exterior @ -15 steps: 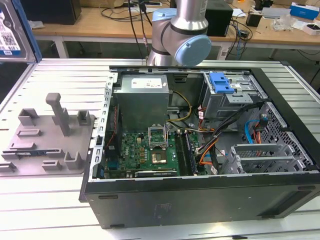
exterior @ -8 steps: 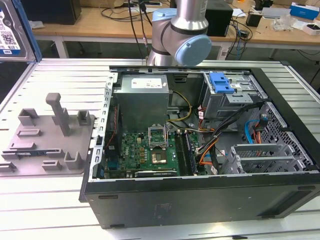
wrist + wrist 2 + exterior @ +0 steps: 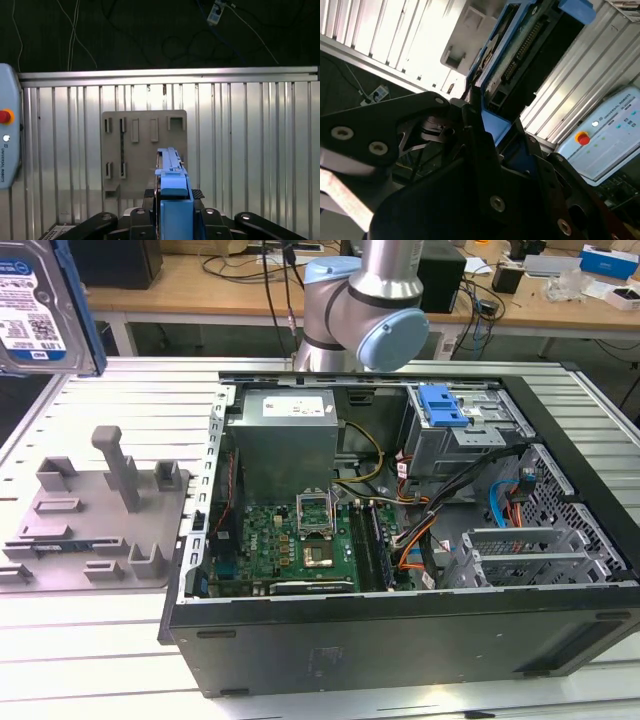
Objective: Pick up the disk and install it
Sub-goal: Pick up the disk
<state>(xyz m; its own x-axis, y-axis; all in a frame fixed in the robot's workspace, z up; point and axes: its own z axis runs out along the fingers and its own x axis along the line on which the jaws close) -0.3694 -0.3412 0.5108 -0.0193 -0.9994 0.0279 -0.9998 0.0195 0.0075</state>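
While our gripper (image 3: pixel 175 220) pinches the disk (image 3: pixel 169 162) above the ribbed aluminium table (image 3: pixel 250 150), we see a grey fixture plate (image 3: pixel 142 165) below and cluttered wooden benches (image 3: pixel 190 290) beyond.

The ribbed aluminium table (image 3: pixel 250 150) lies beneath the end effector (image 3: pixel 174 212) in the first wrist view, brightly lit, its slats running to a framed edge ahead of it. Past that edge, farther from the end effector, dark floor (image 3: pixel 150 30) carries loose cables (image 3: pixel 75 35) and a power strip (image 3: pixel 216 12). In the exterior view a cluttered wooden workbench (image 3: pixel 200 290) stands behind the table.
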